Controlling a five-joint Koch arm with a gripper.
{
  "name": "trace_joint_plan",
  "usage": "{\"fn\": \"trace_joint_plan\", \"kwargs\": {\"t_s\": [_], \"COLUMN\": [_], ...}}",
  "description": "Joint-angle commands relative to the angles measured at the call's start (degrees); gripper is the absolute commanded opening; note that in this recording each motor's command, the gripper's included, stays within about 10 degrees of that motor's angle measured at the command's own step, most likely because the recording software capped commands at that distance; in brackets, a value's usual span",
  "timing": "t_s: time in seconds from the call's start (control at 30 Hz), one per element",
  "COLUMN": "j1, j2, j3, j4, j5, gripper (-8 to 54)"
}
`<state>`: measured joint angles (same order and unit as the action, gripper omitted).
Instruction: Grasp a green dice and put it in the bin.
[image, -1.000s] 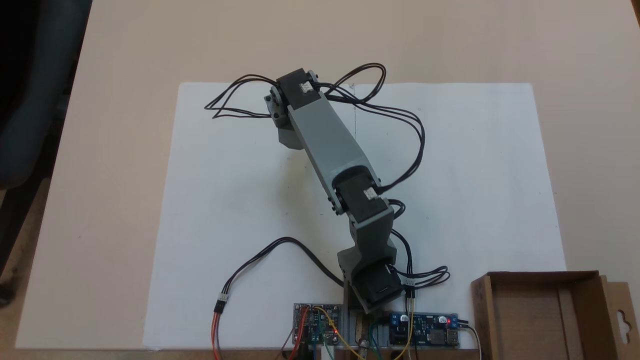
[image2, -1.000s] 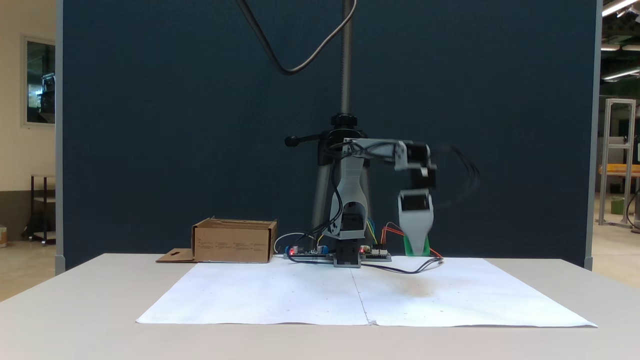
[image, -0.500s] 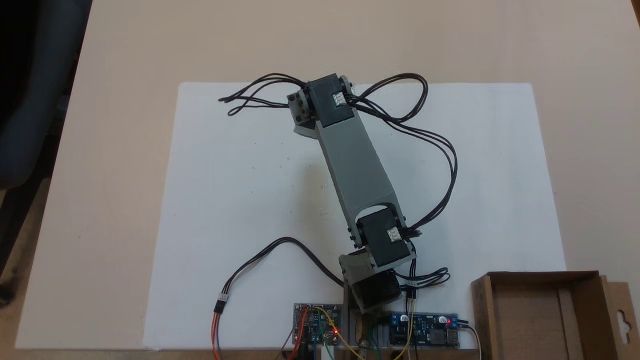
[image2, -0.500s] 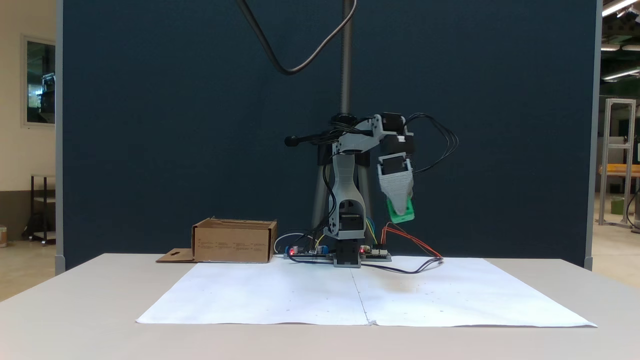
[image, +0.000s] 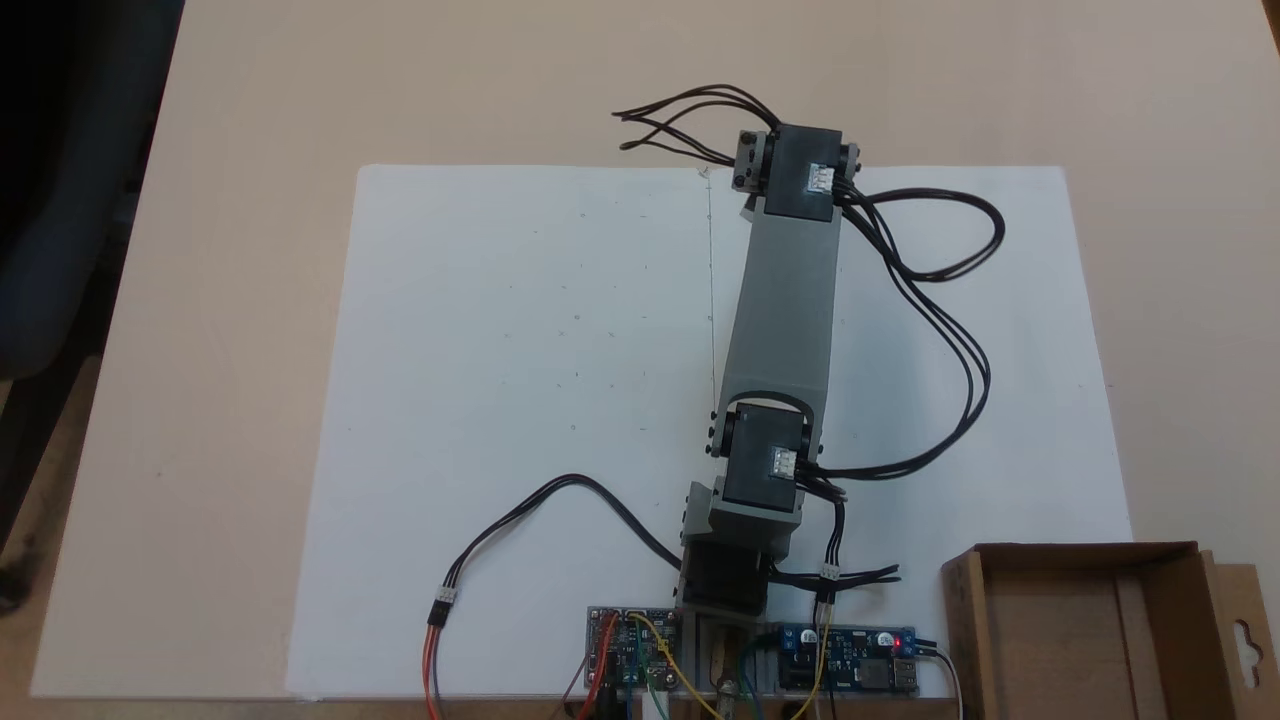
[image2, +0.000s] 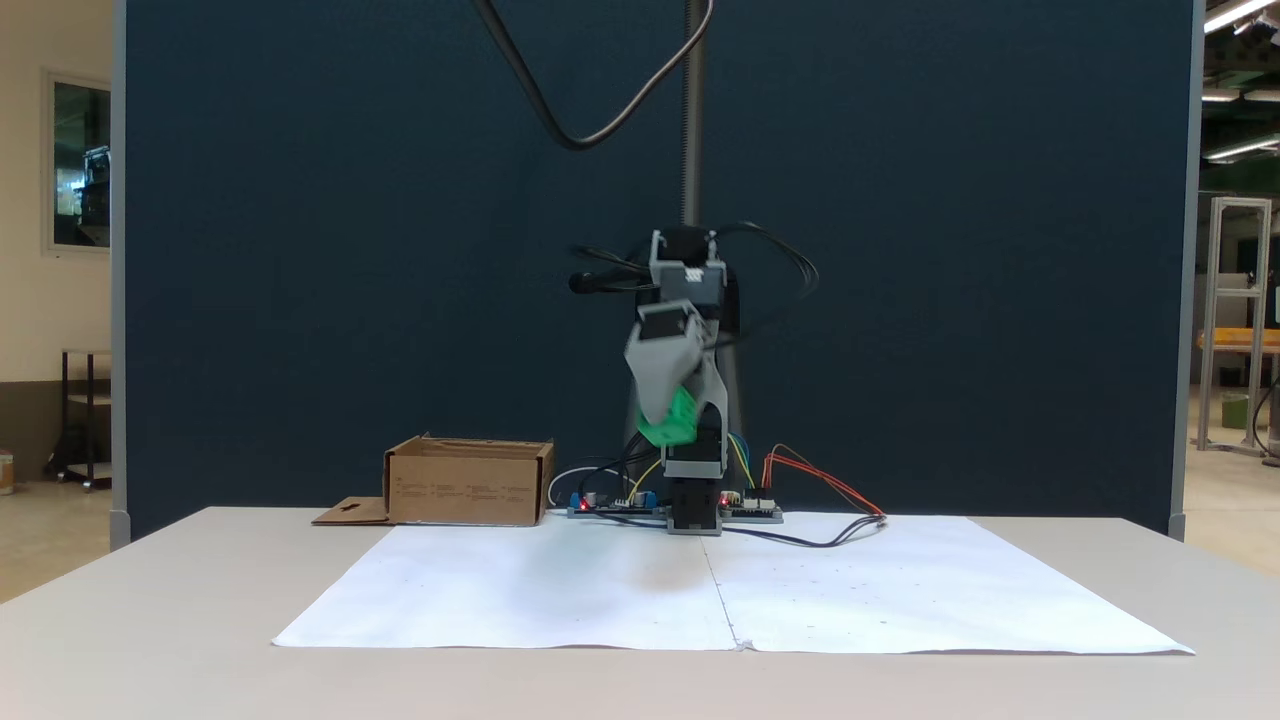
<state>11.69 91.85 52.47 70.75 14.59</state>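
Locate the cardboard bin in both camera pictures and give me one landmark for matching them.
Fixed view from above: the bin sits at the bottom right corner, its keyhole flap toward the right edge, beside the circuit boards.
Fixed view from the front: the bin stands left of centre at the table's far edge, with its flap lying flat to its left.
Shared landmark: the white paper sheet.

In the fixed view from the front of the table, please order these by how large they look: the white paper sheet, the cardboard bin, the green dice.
1. White paper sheet, clearly the largest, though it lies nearest the camera.
2. Bin.
3. Green dice, smallest, blurred, held up in the gripper.
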Motion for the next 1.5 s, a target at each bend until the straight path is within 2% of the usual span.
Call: {"fn": "trace_joint_plan", "kwargs": {"t_s": [0.0,0.7,1.13,1.47], "j1": [5.1,54.1,78.3,90.2], "j2": [0.4,0.2,-1.1,-3.5], "j3": [-3.1,-3.1,-3.1,-3.1], "j4": [-3.8,-7.1,-9.2,-4.6], "j5": [-5.9,-22.5,-28.0,-29.6], "gripper": [11.7,11.7,11.7,11.7]}}
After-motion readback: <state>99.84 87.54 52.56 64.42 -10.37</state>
